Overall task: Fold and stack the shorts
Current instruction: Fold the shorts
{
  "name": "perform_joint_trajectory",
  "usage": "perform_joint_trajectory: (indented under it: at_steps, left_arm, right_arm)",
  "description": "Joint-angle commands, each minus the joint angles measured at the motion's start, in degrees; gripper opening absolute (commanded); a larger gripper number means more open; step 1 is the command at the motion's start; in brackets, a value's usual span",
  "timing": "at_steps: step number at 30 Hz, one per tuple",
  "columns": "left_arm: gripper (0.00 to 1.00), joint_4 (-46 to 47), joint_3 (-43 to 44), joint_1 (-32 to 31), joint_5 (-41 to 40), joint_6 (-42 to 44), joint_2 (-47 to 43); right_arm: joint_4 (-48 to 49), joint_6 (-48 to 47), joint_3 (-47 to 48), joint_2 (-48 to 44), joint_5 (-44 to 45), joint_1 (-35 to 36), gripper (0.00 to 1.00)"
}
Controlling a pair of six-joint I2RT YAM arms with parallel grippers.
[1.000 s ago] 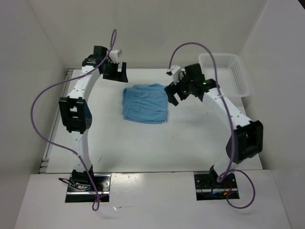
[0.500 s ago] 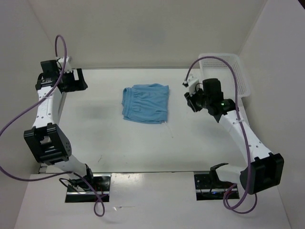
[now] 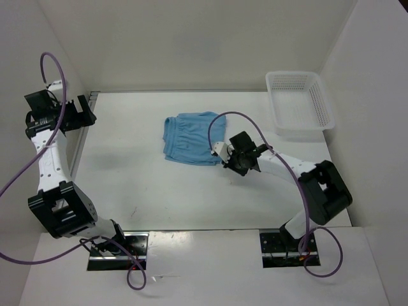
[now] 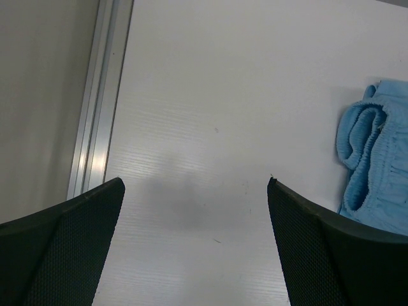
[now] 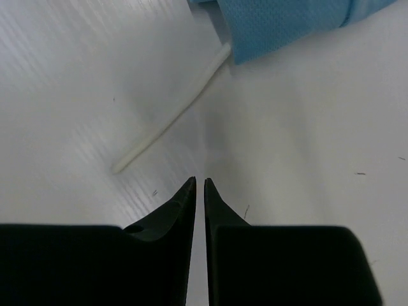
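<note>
Left gripper (image 4: 195, 180) far left over the table (image 3: 146, 191) edge, fingers spread wide, empty. Shorts (image 3: 194, 139) folded, mid-table toward the back (white drawstring (image 5: 169, 121) trailing out). Right gripper (image 5: 198, 180) near their right corner, fingers pinched together, holding nothing. Basket (image 3: 275, 108) far right.

cloth shorts (image 3: 194, 138), matt tbl (image 3: 146, 185), plastic mesh basket (image 3: 305, 132)

Closed tool (image 5: 199, 182) near white drawstring (image 5: 171, 122)

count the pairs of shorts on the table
1: the shorts lie folded mid-table, just beyond the shut right gripper. Another pair could be hidden under them; I can't tell.
</note>
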Motion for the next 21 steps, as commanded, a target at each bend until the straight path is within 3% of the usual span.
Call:
perform_joint_trajectory:
  at_steps: [1, 11, 21]
  left_arm:
    - [0.99, 1.4, 0.0, 1.2, 1.8, 0.3, -1.2]
    - [0.99, 0.9, 1.7, 1.8, -1.8, 0.3, 1.8]
    - [0.99, -0.2, 3.4, 1.8, -2.9, 0.3, 3.9]
  right_arm:
    - [6.8, -2.7, -0.4, 3.4, 1.6, 1.0, 0.14]
    - [2.6, -1.9, 3.4, 13.6, -2.3, 6.2, 0.1]
    - [3.5, 12.7, 24.3, 23.8, -7.3, 8.7, 0.08]
